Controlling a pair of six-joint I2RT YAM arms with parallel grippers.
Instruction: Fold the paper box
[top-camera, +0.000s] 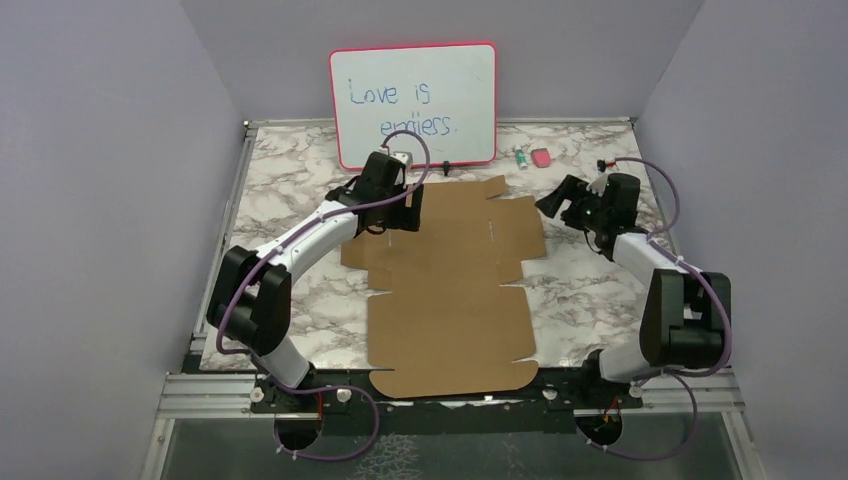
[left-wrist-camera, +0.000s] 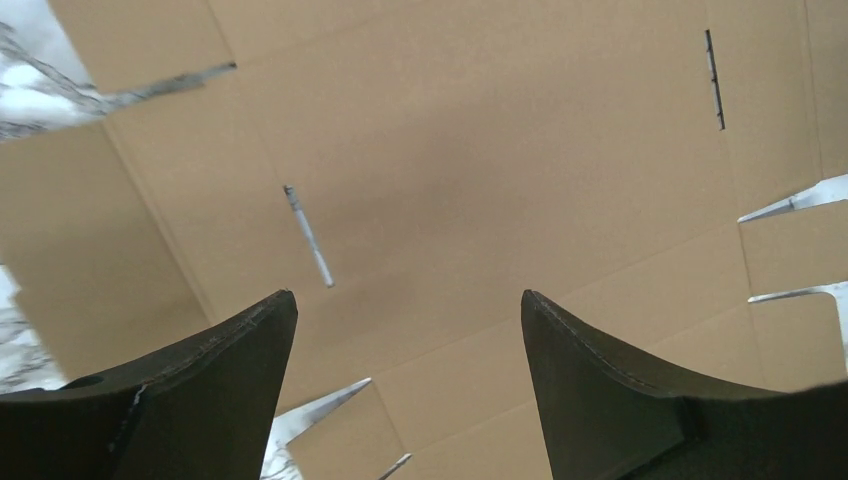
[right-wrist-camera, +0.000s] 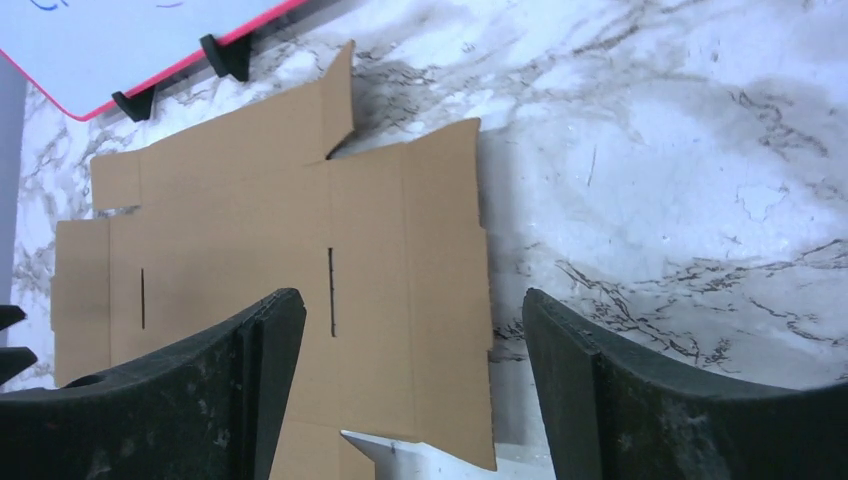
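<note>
Brown cardboard paper box (top-camera: 455, 290), flat die-cut sheet | veined marble table (top-camera: 600, 290) | left claw (left-wrist-camera: 406, 293) apart | right claw (right-wrist-camera: 410, 292) apart

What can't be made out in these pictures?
- Top view: the left arm covers the paper box's far-left corner.
- Top view: the green item and pink item near the whiteboard are too small to identify.
- Left wrist view: top and right edges cut off the paper box.

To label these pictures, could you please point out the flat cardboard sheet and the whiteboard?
Cardboard sheet (top-camera: 455, 300), overhead view, on its bare middle panel.
Whiteboard (top-camera: 455, 75), overhead view, on the white writing surface, right of the handwriting.
</note>
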